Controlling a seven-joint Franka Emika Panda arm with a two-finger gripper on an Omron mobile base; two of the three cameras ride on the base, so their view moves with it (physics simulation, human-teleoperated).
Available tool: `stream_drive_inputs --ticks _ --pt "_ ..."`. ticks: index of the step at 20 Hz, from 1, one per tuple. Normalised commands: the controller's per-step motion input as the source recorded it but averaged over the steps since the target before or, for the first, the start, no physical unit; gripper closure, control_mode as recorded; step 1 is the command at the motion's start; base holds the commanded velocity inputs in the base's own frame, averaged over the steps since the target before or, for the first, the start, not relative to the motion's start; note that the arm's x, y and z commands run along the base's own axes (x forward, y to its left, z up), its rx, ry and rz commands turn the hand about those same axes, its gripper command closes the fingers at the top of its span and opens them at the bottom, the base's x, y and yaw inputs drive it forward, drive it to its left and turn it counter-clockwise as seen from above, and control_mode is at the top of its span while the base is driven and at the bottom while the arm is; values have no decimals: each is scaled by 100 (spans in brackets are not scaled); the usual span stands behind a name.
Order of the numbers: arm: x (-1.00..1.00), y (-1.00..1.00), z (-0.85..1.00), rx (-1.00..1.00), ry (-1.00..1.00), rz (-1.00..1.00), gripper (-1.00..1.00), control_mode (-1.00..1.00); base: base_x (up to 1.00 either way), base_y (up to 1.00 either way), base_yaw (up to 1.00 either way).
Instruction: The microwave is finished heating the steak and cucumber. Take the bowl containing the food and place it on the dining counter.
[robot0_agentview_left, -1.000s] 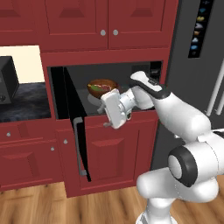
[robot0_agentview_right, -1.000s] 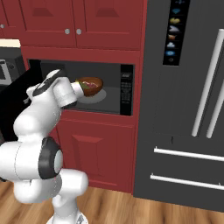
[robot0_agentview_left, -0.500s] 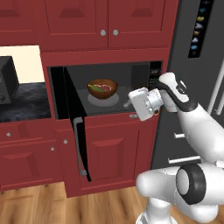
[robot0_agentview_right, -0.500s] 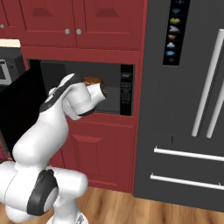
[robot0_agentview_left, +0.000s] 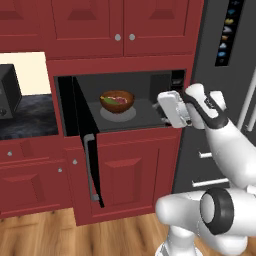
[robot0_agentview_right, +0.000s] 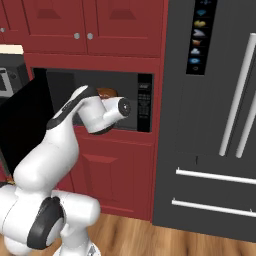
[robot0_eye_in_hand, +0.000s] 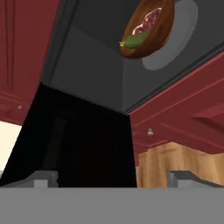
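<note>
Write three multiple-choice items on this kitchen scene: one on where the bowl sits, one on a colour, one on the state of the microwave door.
1. Where is the small round brown wooden bowl?
A. On the wood floor
B. Inside the grey microwave cavity, on the round turntable
C. Held in the gripper

2. What colour is the cabinet front below the microwave?
A. Red
B. White
C. Blue

3. How does the black glass microwave door stand?
A. Shut
B. Swung open to the left
C. Removed

Key: 1 B, the bowl with the reddish steak and green cucumber rests on the turntable; 2 A, the panel is plainly red; 3 B, the door hangs open and the open gripper is beside the cavity mouth.
</note>
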Motion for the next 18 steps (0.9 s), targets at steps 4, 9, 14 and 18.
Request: stream_drive_inputs --ticks 4,9,14,18 --pt "100 0 3 6 4 -30 -100 -100 0 0 0" --pt "78 -8 -8 6 21 -12 -100 -100 0 0 0" --pt "90 6 -20 0 22 -13 -100 -100 0 0 0" --pt "86 8 -9 0 14 -11 -100 -100 0 0 0"
